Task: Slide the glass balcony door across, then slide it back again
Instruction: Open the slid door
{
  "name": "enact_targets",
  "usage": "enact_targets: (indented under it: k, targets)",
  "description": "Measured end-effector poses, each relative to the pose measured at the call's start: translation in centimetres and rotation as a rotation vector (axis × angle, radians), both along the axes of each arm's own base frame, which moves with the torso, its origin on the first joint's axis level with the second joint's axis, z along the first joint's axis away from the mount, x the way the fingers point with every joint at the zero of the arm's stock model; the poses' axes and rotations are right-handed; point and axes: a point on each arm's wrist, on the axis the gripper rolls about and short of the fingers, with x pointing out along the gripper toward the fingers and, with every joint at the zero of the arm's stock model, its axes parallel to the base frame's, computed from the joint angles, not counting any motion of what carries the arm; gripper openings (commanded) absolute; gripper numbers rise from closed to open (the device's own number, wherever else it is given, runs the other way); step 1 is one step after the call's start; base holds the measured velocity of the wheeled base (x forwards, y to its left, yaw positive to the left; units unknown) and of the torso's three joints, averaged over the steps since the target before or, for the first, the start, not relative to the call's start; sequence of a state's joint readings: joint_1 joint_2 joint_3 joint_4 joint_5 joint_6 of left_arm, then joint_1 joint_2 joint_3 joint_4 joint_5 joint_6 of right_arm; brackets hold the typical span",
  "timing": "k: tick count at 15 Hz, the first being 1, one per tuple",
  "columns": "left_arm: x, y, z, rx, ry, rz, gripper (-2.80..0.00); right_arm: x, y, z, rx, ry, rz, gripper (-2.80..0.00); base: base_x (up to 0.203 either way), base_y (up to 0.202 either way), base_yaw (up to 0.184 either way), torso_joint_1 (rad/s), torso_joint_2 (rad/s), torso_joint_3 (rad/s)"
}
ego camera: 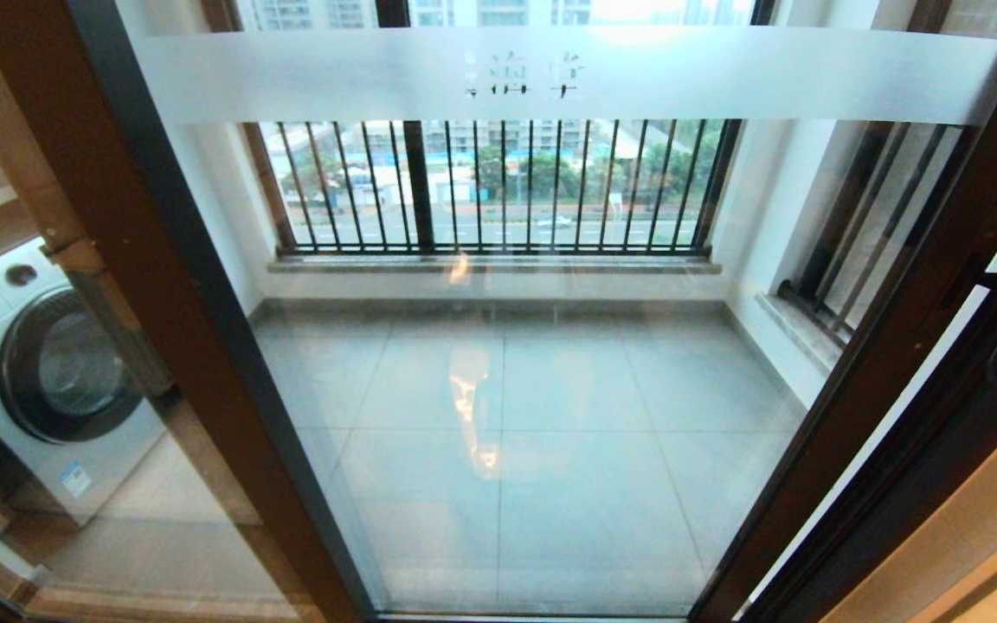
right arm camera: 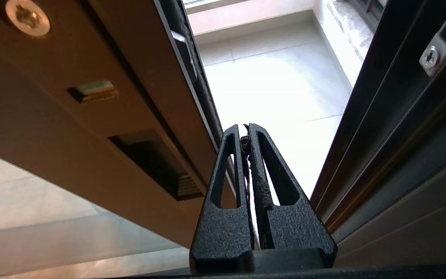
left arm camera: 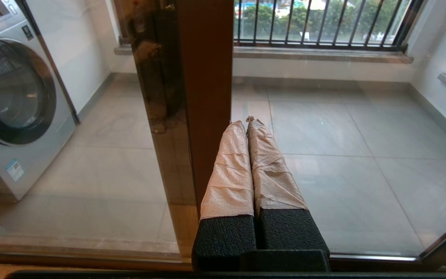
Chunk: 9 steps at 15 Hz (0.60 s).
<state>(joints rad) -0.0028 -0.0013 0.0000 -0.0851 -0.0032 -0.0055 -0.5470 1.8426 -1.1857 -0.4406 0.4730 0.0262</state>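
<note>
The glass balcony door (ego camera: 550, 73), with its frosted lettered band, fills the head view between dark brown stiles. A narrow bright gap (ego camera: 888, 424) runs between its right stile (ego camera: 914, 329) and the door jamb. My right gripper (right arm camera: 245, 130) is shut, and its black fingers reach into that gap. The door stile (right arm camera: 72, 116) with its dark handle slot (right arm camera: 153, 162) lies close on one side, the jamb (right arm camera: 393, 135) on the other. My left gripper (left arm camera: 246, 122), tape-wrapped and shut on nothing, points at the edge of the door's left brown stile (left arm camera: 207, 77), well above the floor track.
A white washing machine (ego camera: 40, 372) stands behind the left glass panel on the balcony. Black-barred windows (ego camera: 498, 186) close the balcony's far side and right side. Grey tiles (ego camera: 550, 450) cover the balcony floor.
</note>
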Motion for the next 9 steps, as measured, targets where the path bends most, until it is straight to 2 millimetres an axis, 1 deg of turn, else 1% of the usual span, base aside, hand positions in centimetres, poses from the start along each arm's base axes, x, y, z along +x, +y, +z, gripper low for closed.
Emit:
enact_targets:
  k: [3,9]
  targets:
    - [0.0,0.0,0.0,0.0,0.0,0.0,-2.8,-0.2,0.3,0.1,0.037,-0.005,0.035,-2.8,0.0,0.0,0.0,0.0,0.0,0.0]
    - [0.0,0.0,0.0,0.0,0.0,0.0,-2.8,-0.2,1.4,-0.2,0.045,0.007,0.062,-2.8,0.0,0.0,0.0,0.0,0.0,0.0]
